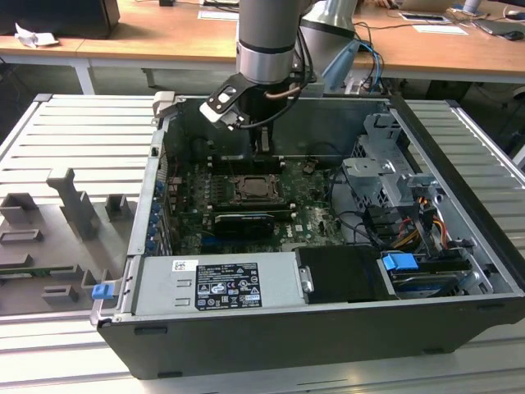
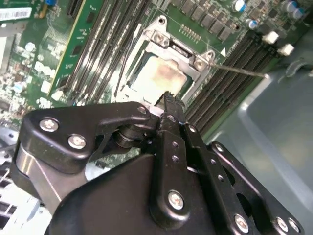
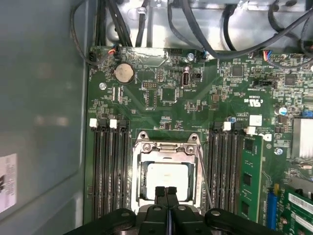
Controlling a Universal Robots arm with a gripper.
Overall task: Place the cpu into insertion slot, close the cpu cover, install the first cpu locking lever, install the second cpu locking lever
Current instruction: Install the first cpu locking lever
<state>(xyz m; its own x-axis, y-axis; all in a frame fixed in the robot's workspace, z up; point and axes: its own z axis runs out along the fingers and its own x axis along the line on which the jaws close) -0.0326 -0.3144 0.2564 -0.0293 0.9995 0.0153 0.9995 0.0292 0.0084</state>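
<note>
The cpu [image 3: 165,177] shows its pale silver-beige face in the insertion slot [image 1: 256,190] on the green motherboard. The silvery cpu cover [image 3: 166,148] lies flat around it, framing the chip [image 2: 159,77]. One thin wire locking lever [image 3: 204,175] runs along one side of the socket; in the second wrist view a lever [image 2: 239,71] sticks out sideways over the memory slots. My gripper [image 3: 166,192] hangs just above the socket's edge, black fingers [image 2: 168,105] pressed together with nothing between them. In the exterior view the gripper [image 1: 264,148] stands over the board behind the socket.
Long black memory slots [image 3: 110,171] flank the socket on both sides. The open computer case [image 1: 148,213] walls in the board, with cables [image 1: 361,222] and a drive cage on the exterior view's right and a power supply [image 1: 217,283] in front. A coin battery [image 3: 123,73] sits further along the board.
</note>
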